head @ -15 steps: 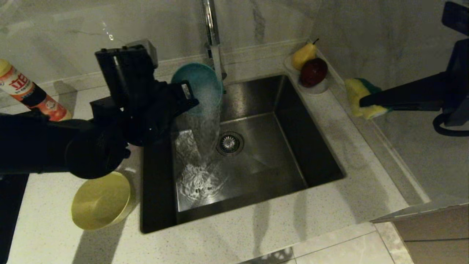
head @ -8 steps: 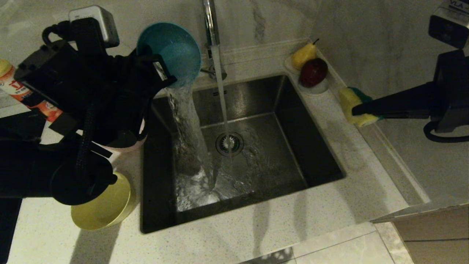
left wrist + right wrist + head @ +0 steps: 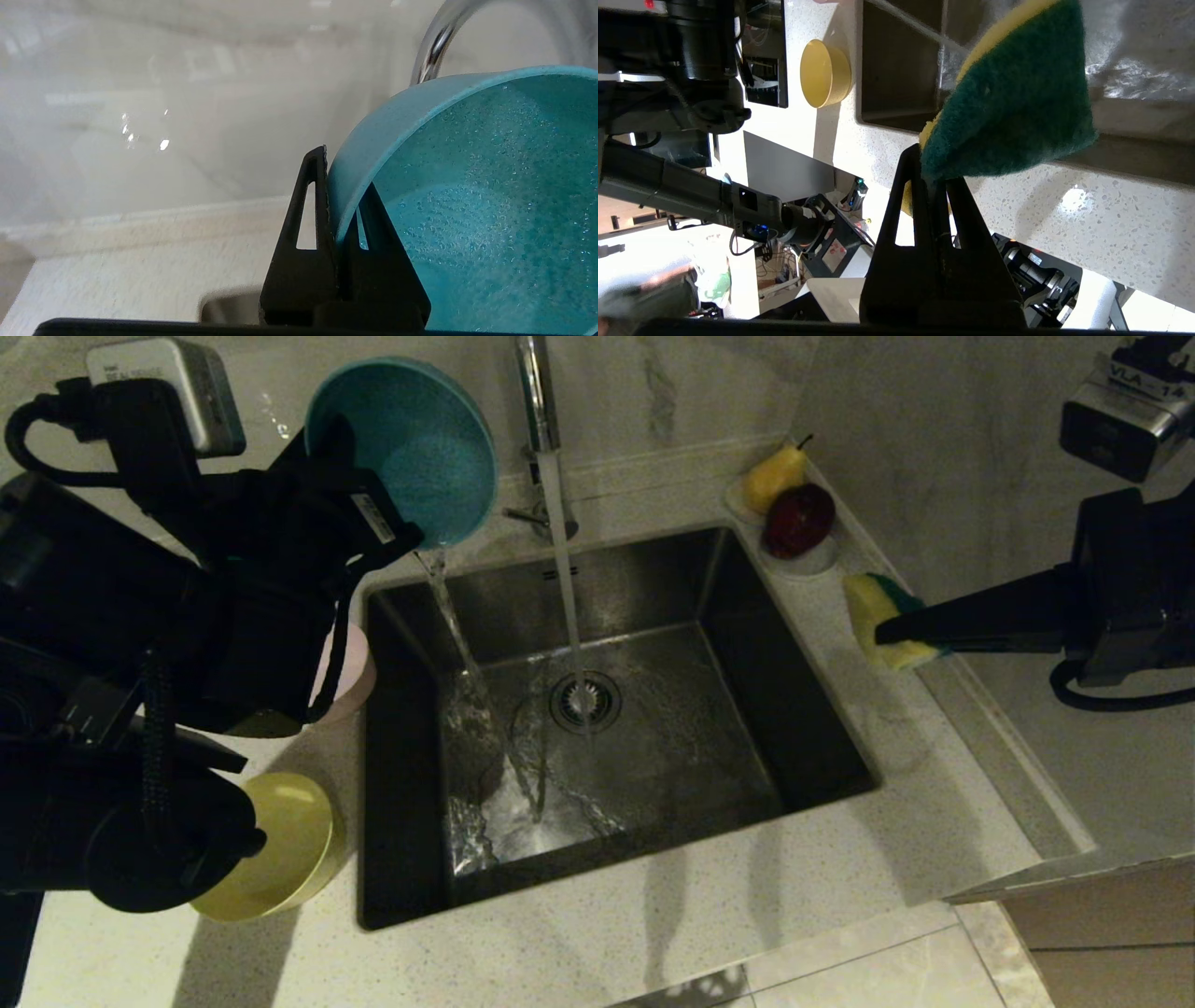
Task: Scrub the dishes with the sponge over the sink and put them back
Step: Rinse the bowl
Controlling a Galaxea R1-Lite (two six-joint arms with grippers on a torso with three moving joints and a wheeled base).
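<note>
One sink (image 3: 803, 728) fills the middle, its single tap (image 3: 534, 392) running at the far side. Three bowls sit left: the blue bowl (image 3: 411, 448), tipped and spilling water, is pinched at its rim by the left gripper (image 3: 392, 537); the pink bowl (image 3: 353, 677) and yellow bowl (image 3: 289, 845) rest on the counter. The right gripper (image 3: 882, 633) clamps the one sponge (image 3: 873, 607) over the right counter.

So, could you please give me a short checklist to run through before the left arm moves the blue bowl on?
1. Left gripper shut on the blue bowl rim: ok.
2. Bowl emptied: not ok, a thin stream still pours out.
3. Pour lands inside the sink: ok.
4. Right gripper shut on the sponge, beside the sink: ok.
5. Tap off: not ok, water runs.
</note>
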